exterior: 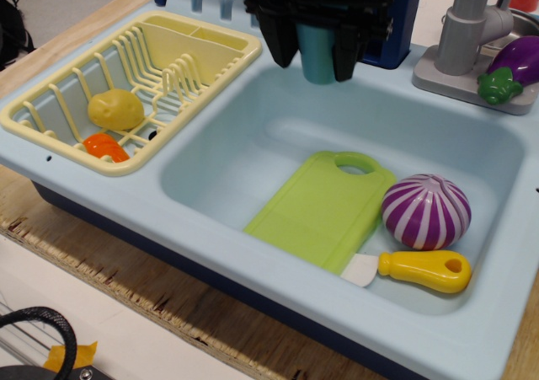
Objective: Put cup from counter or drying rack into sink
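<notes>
The teal-blue cup [317, 58] hangs upright between the two black fingers of my gripper [313, 64], which is shut on it. The cup's base is in the air over the far left edge of the pale blue sink [244, 144]. Its rim is hidden behind the gripper body. The pale blue counter [168, 220] surrounds the sink. The pale yellow drying rack [122, 166] sits at the left of the counter, apart from the gripper.
In the sink lie a green cutting board [324, 207], a purple striped onion [425, 211] and a yellow-handled knife [421, 270]. The rack holds a yellow potato [116, 109] and an orange piece [104, 147]. A grey faucet [463, 34] and an eggplant [518, 64] stand at the back right.
</notes>
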Robot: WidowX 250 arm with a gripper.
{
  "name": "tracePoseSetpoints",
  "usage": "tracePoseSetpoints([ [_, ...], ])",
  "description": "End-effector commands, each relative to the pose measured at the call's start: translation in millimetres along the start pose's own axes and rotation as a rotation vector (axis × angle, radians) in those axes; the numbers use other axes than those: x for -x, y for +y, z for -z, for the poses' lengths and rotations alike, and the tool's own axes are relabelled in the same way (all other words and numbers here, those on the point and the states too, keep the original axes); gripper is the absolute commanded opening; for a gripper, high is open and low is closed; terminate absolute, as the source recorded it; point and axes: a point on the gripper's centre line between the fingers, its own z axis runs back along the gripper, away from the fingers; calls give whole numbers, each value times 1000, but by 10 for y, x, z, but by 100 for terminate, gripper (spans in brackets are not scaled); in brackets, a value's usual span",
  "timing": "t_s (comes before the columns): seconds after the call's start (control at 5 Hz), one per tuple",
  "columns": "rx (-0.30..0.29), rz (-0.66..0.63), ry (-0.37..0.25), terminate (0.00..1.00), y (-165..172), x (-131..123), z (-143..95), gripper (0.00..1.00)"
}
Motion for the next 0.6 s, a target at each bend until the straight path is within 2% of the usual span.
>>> tracePoseSetpoints([
  [0.0,-26,-66,102,0,0,147,-245,100],
  [0.2,33,-94,162,0,0,211,-171,100],
  [0.4,33,-94,162,0,0,211,-171,100],
])
